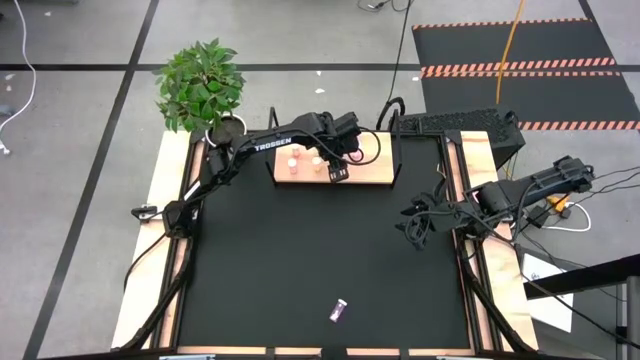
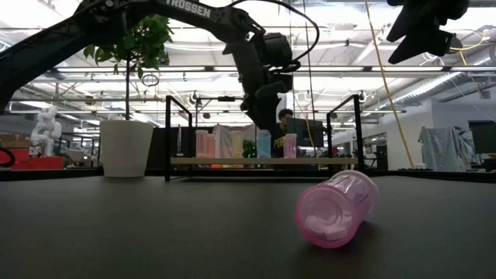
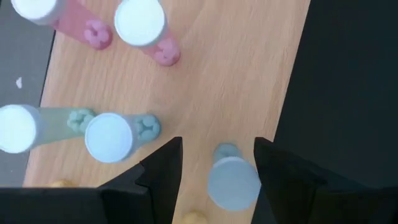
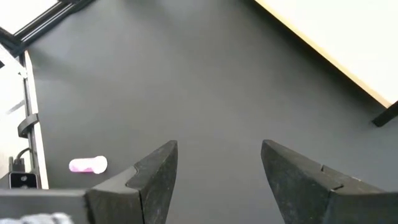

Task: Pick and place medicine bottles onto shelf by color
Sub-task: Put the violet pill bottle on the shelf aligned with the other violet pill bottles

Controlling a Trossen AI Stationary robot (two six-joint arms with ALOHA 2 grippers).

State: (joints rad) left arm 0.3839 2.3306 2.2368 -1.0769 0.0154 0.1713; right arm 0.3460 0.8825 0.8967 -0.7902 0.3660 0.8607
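The tan shelf point(image 1: 365, 172) stands at the table's far edge. Several white-capped bottles stand on it: two pink point(image 3: 142, 28), three teal point(image 3: 115, 135), and parts of yellow ones point(image 3: 61, 184). My left gripper point(image 3: 217, 146) hangs over the shelf, pointing down. It is open, with one finger on either side of an upright blue-teal bottle point(image 3: 233, 180). A pink-purple bottle point(image 1: 339, 310) lies on its side near the table's front edge. My right gripper point(image 4: 217, 149) is open and empty above the table's right side point(image 1: 412, 222).
A white pot with a green plant point(image 1: 203, 85) stands at the far left corner, beside the shelf. The shelf's black frame posts point(image 2: 167, 136) rise at its ends. Cables hang behind the table. A person point(image 2: 287, 118) shows far behind the shelf.
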